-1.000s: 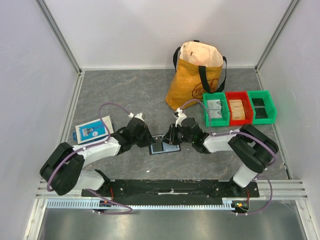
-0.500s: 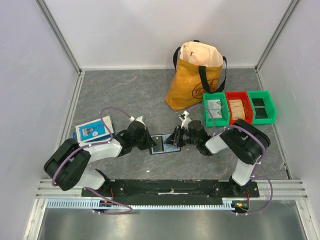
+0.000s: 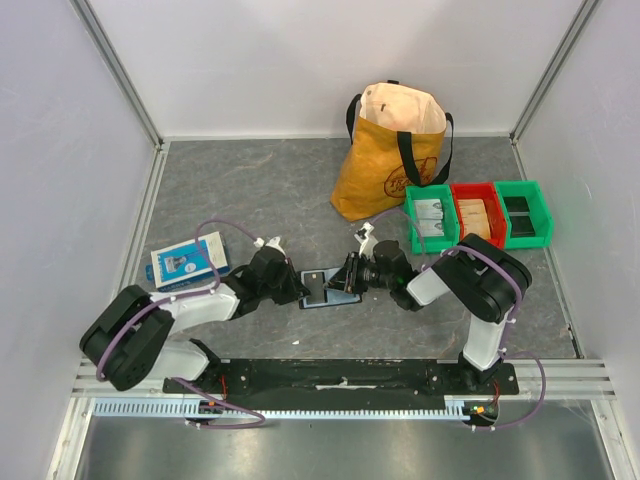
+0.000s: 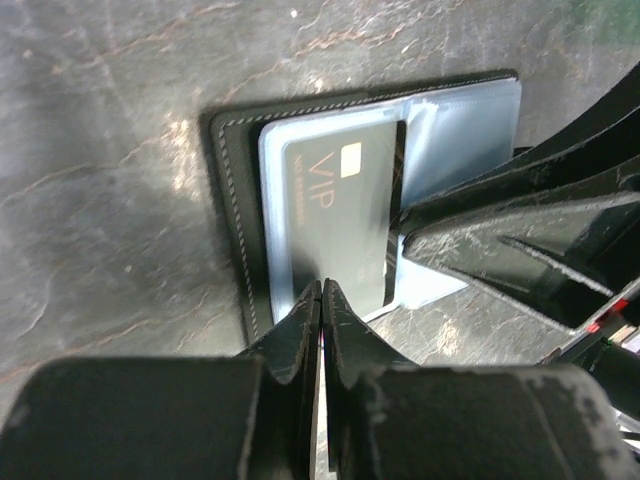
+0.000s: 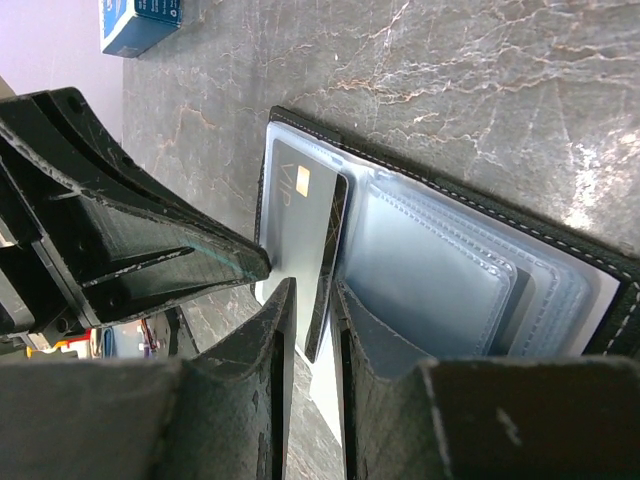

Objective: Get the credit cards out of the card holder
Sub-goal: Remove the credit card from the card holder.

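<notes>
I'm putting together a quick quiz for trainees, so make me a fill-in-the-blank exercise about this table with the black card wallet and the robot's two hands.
The flat black folding card holder lies ___ on the grey marbled table.
The dark plastic card in its clear sleeve bears the letters ___.
The left hand, at that card's edge, has its jaws ___.
The plastic bin between the two green plastic bins is coloured ___.
Missing words: open, VIP, shut, red.

Black card holder (image 4: 232,200), pale-blue sleeves (image 4: 460,130), dark gold-lettered credit card (image 4: 335,215), grey marbled table (image 4: 100,150).
</notes>
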`<state>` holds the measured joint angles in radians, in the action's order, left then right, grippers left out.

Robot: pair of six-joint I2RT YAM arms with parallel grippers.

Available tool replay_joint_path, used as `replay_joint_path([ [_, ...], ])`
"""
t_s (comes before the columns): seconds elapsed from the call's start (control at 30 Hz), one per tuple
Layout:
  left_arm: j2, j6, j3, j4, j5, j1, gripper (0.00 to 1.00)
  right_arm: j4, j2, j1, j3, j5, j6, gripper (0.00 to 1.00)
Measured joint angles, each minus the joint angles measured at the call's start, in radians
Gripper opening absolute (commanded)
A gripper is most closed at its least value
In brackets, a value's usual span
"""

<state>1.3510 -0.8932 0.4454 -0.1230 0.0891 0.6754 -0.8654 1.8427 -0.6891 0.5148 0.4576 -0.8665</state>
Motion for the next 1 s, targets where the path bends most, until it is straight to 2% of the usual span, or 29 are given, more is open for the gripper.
replay_joint_path([
  [0.17, -0.082, -0.002, -0.019, 0.095, -0.032, 0.0, 0.07, 0.023, 0.0, 0.0, 0.011, -0.003, 0.013, 0.27],
  [0.4, -0.067, 0.005, 0.005, 0.162, -0.043, 0.0, 0.07, 0.043, 0.0, -0.001, 0.023, -0.002, 0.029, 0.27],
  [0.87, -0.024, 0.012, 0.04, 0.173, -0.026, 0.0, 0.04, 0.055, 0.005, -0.002, 0.03, 0.018, 0.032, 0.0],
  [1.0, -0.024, 0.012, 0.039, 0.172, -0.026, 0.0, 0.03, 0.05, 0.005, 0.003, 0.03, 0.034, 0.032, 0.0],
])
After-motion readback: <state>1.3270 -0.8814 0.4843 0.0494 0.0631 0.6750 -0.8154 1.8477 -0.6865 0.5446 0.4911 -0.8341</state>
